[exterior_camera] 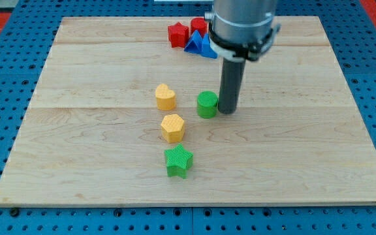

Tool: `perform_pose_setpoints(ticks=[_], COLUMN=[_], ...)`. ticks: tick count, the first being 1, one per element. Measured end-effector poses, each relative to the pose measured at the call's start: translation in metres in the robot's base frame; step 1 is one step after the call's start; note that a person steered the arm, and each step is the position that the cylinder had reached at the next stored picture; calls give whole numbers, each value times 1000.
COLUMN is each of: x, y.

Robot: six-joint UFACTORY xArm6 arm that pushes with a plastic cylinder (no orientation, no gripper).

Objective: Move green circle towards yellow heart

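Two yellow blocks flank the route: green circle (207,104) sits mid-counter (292,156), at three o'clock of yellow heart (165,96); my tip (227,111) touches the circle's three o'clock side. No pincer exists.

- A lab bench: blue pegboard base (5,78) full of holes.
- Wooden board (292,143) on it, robot arm (242,26) above.

Nothing readable is showing up anywhere here, no text, labels, brand marks or numbers on the blocks, the wooden board or the arm, so I'm coming up empty on this one
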State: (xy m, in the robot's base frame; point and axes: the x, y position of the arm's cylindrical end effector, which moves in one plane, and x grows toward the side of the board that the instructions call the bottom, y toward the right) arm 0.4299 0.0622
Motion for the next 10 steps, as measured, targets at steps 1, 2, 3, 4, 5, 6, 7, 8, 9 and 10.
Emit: perform_pose_setpoints(ticks=[1,2,3,4,5,6,7,8,9,10], x=[-51,-47,15,64,46,54,60,32,-14,-43], y=[-1,48,88,58,23,8,-26,-30,-30,-19])
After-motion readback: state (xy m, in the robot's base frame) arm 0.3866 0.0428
